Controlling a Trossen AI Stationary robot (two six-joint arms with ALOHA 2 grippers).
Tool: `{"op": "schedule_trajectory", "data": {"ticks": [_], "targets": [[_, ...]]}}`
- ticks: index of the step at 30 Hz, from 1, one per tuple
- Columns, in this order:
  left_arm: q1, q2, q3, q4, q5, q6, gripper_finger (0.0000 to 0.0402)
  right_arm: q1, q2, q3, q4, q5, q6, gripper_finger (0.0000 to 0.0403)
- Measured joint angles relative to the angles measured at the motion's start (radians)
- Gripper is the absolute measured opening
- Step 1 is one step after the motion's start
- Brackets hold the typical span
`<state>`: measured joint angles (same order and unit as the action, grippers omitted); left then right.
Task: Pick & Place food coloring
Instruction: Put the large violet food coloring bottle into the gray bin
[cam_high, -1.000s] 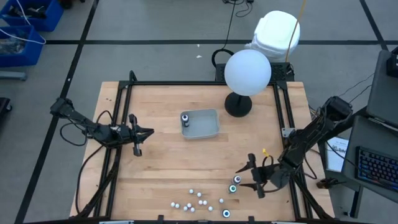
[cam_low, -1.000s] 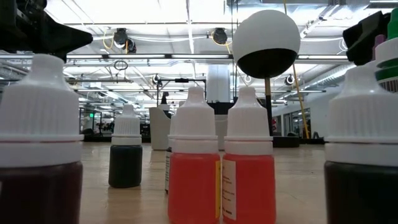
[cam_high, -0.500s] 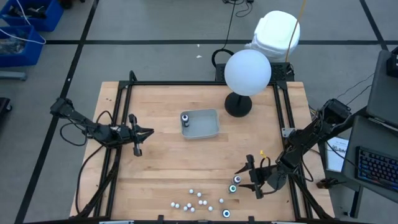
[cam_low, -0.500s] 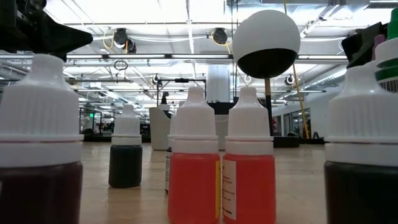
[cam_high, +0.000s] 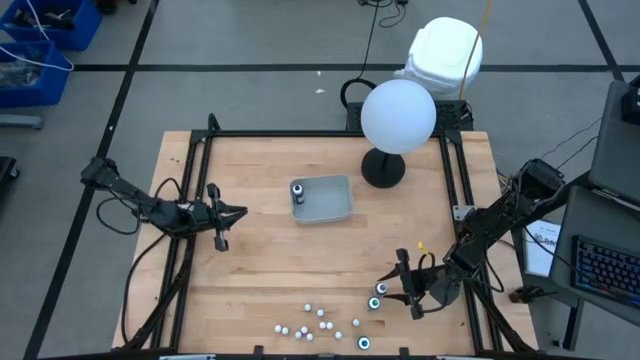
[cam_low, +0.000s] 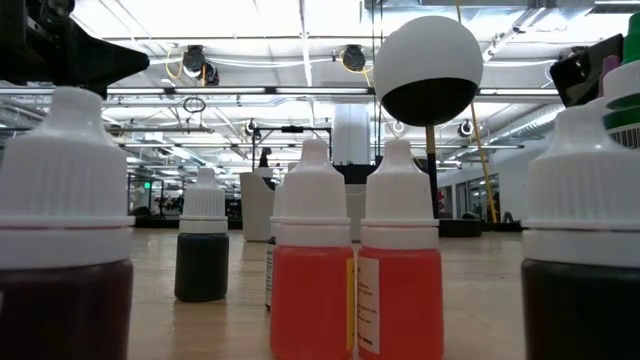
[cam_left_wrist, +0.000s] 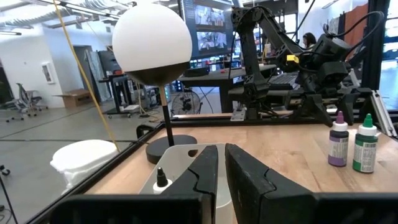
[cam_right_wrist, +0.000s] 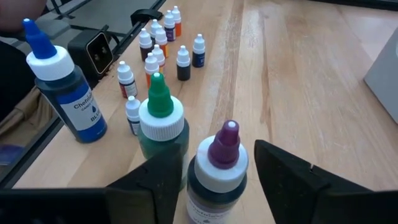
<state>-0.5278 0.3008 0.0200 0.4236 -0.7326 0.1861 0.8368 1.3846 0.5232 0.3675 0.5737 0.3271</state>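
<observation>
Standing upright on the wooden worktop, near its front edge: the food coloring, a scatter of tiny bottles with white ribbed caps, long axes vertical and tips pointing straight up. Showing in the low view as red-orange, dark green and near-black liquids under tall white caps. Standing beside that scatter, toward the right arm: larger bottles with coloured nozzles (teal-ringed tops from above), a purple-tipped bottle, a green-tipped bottle and a blue-tipped bottle, all upright too. Sitting apart in the grey tray at mid-worktop: one more dark bottle, at the tray's left end, upright.

Hovering low just beside the larger bottles: the right gripper, fingers part open, the purple-tipped bottle between them and the green-tipped one by the other finger, neither visibly gripped.

Waiting on the left side of the worktop: the left gripper, fingers drawn narrow with only a slim gap, holding nothing, pointing toward the tray.

Standing behind the tray: a white globe on a black stand.
</observation>
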Motion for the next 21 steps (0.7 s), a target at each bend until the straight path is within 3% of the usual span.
{"op": "schedule_trajectory", "data": {"ticks": [21], "targets": [[0.000, 0.000, 0.000, -0.001, 0.000, -0.008, 0.0040, -0.007, -0.001, 0.000, -0.033, -0.002, 0.073, 0.0169]]}}
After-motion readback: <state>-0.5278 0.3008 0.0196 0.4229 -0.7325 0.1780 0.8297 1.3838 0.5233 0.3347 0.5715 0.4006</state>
